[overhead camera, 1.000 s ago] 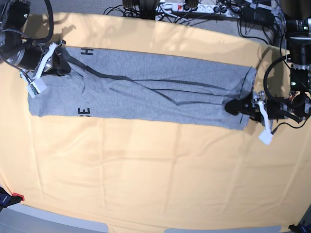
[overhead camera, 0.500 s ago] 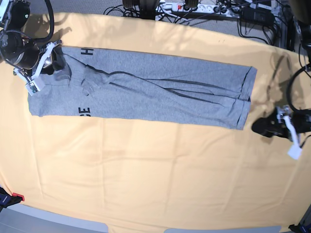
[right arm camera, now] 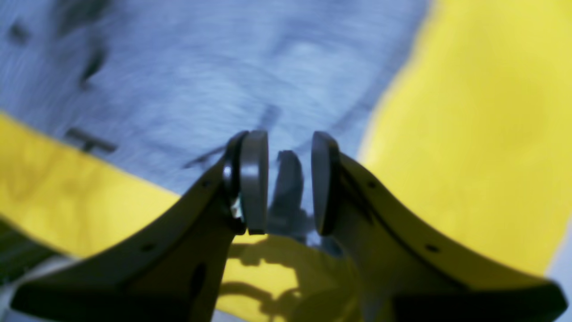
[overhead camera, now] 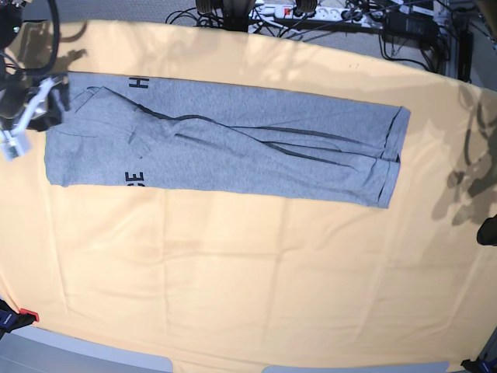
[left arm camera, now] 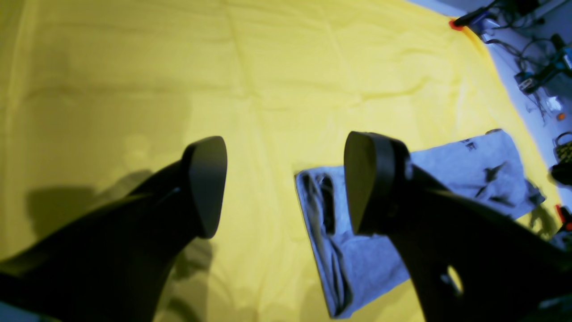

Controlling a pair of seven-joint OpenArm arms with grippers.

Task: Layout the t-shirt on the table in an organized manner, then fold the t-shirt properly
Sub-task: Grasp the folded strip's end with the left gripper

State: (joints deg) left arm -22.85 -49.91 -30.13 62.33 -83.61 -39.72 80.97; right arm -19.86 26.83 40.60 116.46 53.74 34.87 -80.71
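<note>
The t-shirt (overhead camera: 225,148) lay as a long narrow band across the far half of the table (overhead camera: 248,272), sleeves and sides already turned in, a few black letters showing near its left end in the base view. The left gripper (left arm camera: 286,188) hung over bare cloth beside the shirt's short end, its jaws spread wide with nothing between them. The right gripper (right arm camera: 289,183) hovered at the opposite end with its pads (right arm camera: 254,179) parted by a modest gap and no cloth between them (only a dark shadow showed in the gap). The step in hand looked like folding the band end over end. To do it well, each claw would need to take a corner of one short edge, pinching every layer, then carry it level so the sides stayed aligned and the diagonal wrinkles did not get pressed in.
</note>
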